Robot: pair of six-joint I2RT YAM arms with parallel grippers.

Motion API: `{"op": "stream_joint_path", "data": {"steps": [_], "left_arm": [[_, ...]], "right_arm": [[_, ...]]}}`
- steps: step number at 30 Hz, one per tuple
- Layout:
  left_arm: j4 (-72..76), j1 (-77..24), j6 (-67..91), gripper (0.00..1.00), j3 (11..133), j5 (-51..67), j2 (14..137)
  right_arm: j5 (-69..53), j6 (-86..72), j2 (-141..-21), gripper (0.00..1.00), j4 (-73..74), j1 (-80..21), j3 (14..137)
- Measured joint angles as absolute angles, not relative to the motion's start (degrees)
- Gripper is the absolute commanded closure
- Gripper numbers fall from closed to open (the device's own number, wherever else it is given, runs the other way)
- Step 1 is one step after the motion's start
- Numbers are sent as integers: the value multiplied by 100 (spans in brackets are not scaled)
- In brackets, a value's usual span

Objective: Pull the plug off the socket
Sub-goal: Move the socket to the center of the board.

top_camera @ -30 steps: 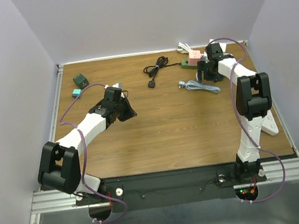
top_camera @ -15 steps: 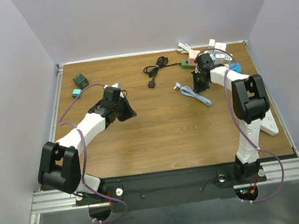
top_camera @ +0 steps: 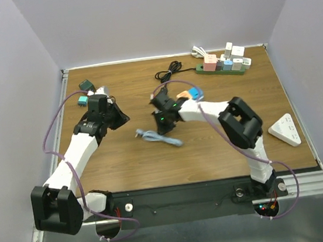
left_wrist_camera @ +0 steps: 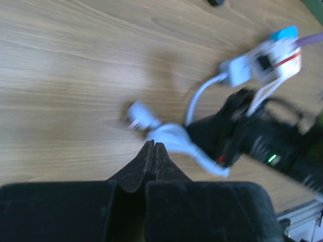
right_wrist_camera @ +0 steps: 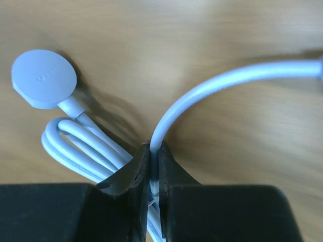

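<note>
- Plug (left_wrist_camera: 236, 70): small light-blue block on the end of a light-blue cable (right_wrist_camera: 212, 80). It sits out over mid-table, well apart from the power strip (top_camera: 221, 66) at the far right edge; judged still in its socket.
- Likely handling: light, rigid body and a limp, smooth lead that could slide through a pinch. The block itself is the firmer hold.
- Cable's other end carries a round light-blue puck (right_wrist_camera: 44, 78) beside loose coils.
- Right gripper (right_wrist_camera: 154, 151): fingers pressed onto the cable just where it leaves the coils.
- Left gripper (left_wrist_camera: 153, 151): fingers pressed together, holding nothing, above the wooden table (top_camera: 212, 150).
</note>
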State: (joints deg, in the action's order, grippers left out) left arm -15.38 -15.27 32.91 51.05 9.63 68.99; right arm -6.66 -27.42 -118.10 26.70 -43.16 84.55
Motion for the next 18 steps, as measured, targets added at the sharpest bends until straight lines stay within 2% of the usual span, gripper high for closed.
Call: {"op": "stream_joint_path", "data": {"steps": [5, 9, 12, 18], "left_arm": [[-1863, -1107, 3140, 100, 5153, 825, 6552], [-2053, -880, 3039, 100, 5153, 784, 6501], [-2091, -812, 3004, 100, 5151, 794, 6501], [-1951, -781, 2987, 100, 5135, 1000, 6689]], "right_arm": [[-987, -3494, -12414, 100, 2425, -5367, 9192], [-1409, -3776, -12492, 99, 2307, -5734, 9164], [-1706, -3806, -12245, 100, 2038, -5745, 8637], [-1588, -3684, -10884, 100, 2080, -5673, 6748]]}}
